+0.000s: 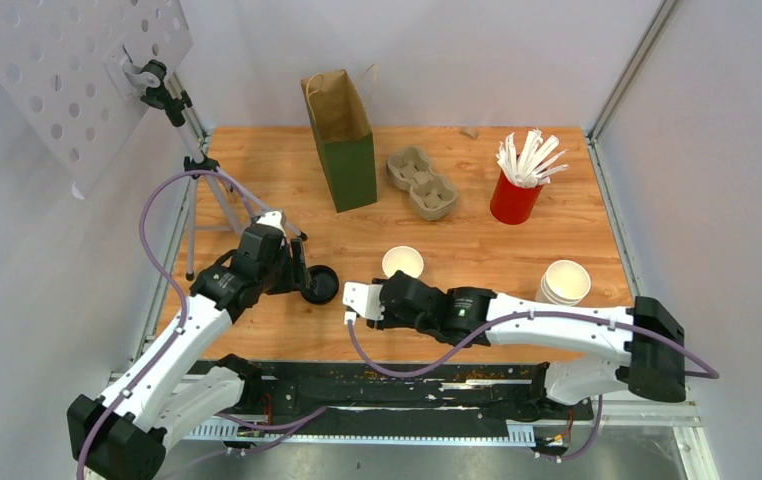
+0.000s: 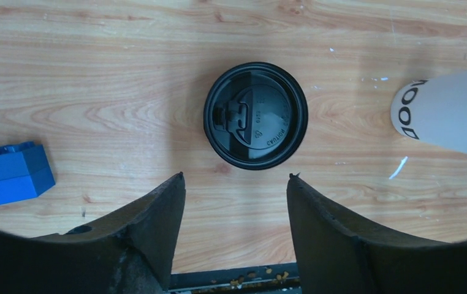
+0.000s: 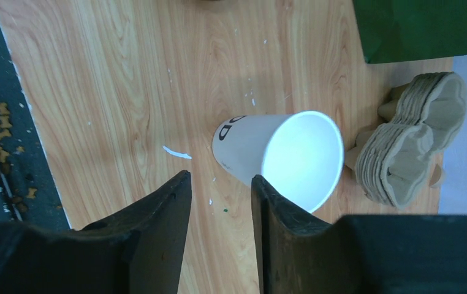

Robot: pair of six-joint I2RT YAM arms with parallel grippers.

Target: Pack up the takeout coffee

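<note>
Both grippers are empty — left gripper [image 2: 236,184] wide over the black lid [image 2: 255,116], right gripper [image 3: 220,179] part-open beside the paper cup [image 3: 280,159] — likely light, crushable things, best pinched gently by the rim.

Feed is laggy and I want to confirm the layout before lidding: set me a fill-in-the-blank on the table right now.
1. Just ahead of the left gripper, a black ____ lies flat on the table.
2. The white cup by the right gripper stands with its mouth facing ____.
3. The white stirrers stand in a container coloured ____.
4. The toy block is coloured ____.
Missing words: lid; up; red; blue.
</note>
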